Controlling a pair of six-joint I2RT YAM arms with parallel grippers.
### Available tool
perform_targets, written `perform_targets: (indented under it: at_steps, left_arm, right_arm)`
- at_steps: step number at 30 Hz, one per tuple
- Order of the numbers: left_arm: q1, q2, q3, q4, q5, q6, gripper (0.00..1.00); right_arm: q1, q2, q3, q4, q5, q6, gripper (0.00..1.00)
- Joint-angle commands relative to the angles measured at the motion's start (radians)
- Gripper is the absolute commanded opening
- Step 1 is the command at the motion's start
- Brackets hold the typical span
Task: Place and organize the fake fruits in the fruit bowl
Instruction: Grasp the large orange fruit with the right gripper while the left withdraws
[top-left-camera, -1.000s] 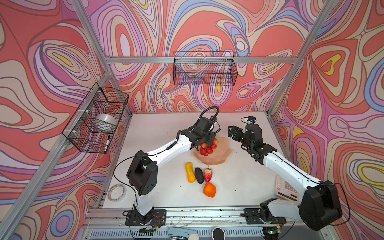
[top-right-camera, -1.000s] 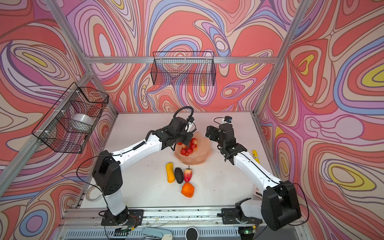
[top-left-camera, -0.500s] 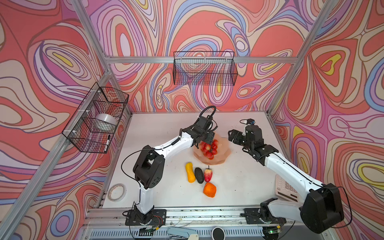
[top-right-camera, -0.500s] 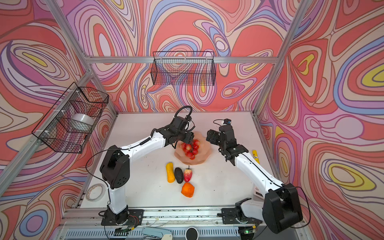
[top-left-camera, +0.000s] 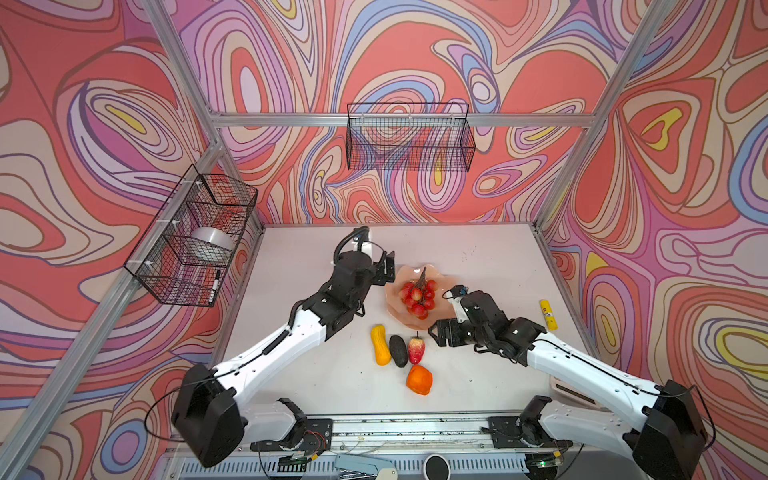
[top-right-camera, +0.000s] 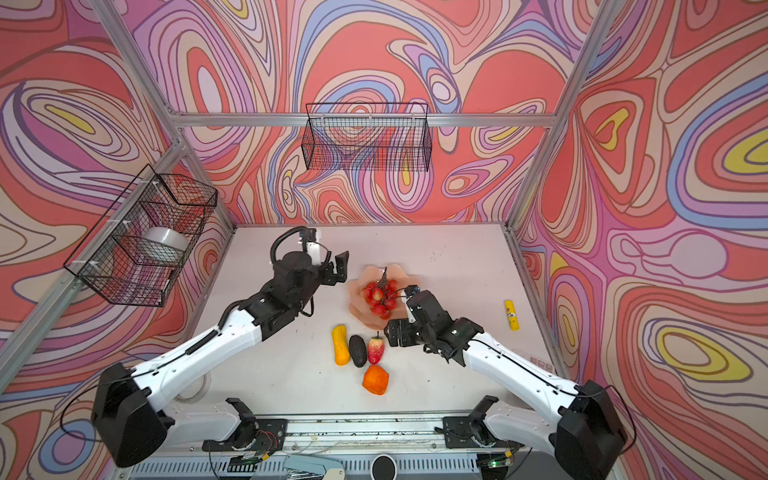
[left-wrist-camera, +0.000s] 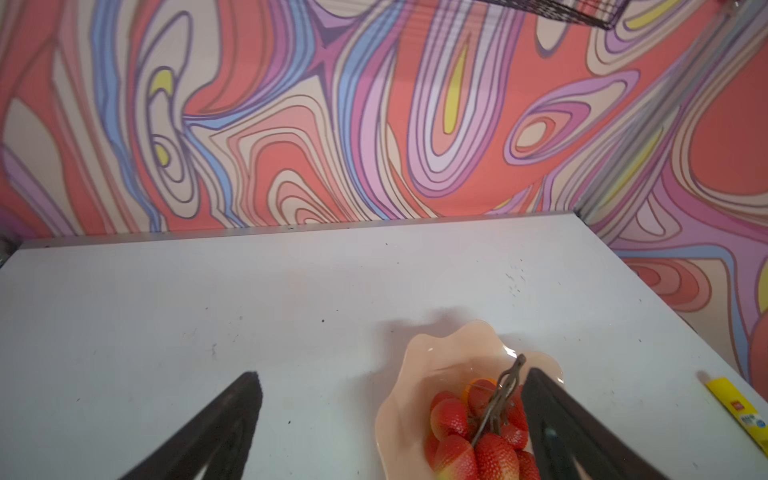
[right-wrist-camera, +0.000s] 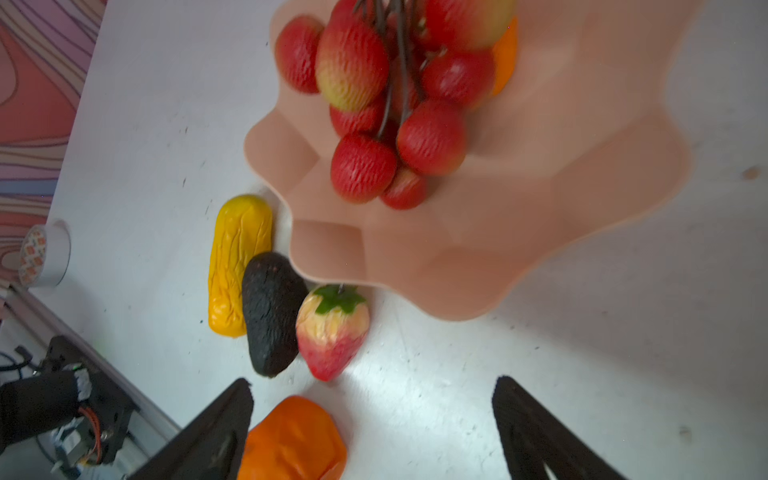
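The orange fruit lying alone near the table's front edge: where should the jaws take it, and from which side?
Across the middle of the orange fruit, down from above. It is squat and lumpy with no stem, and lies clear of the strawberry, so both flanks are free. The open right gripper is nearest.

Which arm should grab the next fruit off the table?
Right. The right claw hangs open just beside the strawberry and orange fruit; the left claw is farther off, by the far rim of the bowl.
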Motion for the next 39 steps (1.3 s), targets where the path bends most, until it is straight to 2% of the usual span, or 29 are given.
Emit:
perform_targets:
  at_steps: [1, 9, 13, 17, 20, 23, 26, 28, 35, 39]
  left_arm:
    - [0.048, -0.101, -0.141, 0.031, -0.106, -0.137, 0.98]
    - [0.091, -0.424, -0.41, -0.17, -0.148, -0.368, 1.0]
    - [0.094, -0.578, -0.527, -0.18, -0.162, -0.417, 0.99]
    - [0.095, -0.659, -0.56, -0.188, -0.176, -0.43, 0.99]
    - [0.095, -0.657, -0.552, -0.21, -0.179, -0.429, 0.99]
    - [0.095, -0.632, -0.545, -0.21, -0.168, -0.439, 0.99]
    - [0.095, -0.598, -0.545, -0.191, -0.141, -0.454, 0.99]
    - [0.095, -0.571, -0.544, -0.177, -0.125, -0.464, 0.99]
    - [0.096, -0.486, -0.532, -0.146, -0.048, -0.48, 0.98]
    - [0.096, -0.45, -0.528, -0.152, 0.004, -0.496, 0.97]
  right_arm:
    - [0.091, -0.012, -0.037, -0.006, -0.018, 0.071, 0.95]
    - [0.236, 0.083, -0.058, 0.05, -0.031, 0.105, 0.95]
    - [0.263, 0.174, -0.062, 0.105, -0.071, 0.126, 0.94]
    - [0.271, 0.234, -0.058, 0.13, -0.073, 0.139, 0.89]
    - [0.272, 0.263, -0.052, 0.134, -0.064, 0.143, 0.79]
    - [0.272, 0.262, -0.05, 0.119, -0.042, 0.151, 0.54]
    - [0.273, 0.201, -0.06, 0.086, -0.015, 0.163, 0.41]
    - [0.273, 0.138, -0.057, 0.029, 0.038, 0.164, 0.36]
    - [0.267, -0.127, 0.048, -0.256, 0.304, 0.225, 0.33]
    - [0.195, -0.133, 0.141, -0.297, 0.414, 0.191, 0.32]
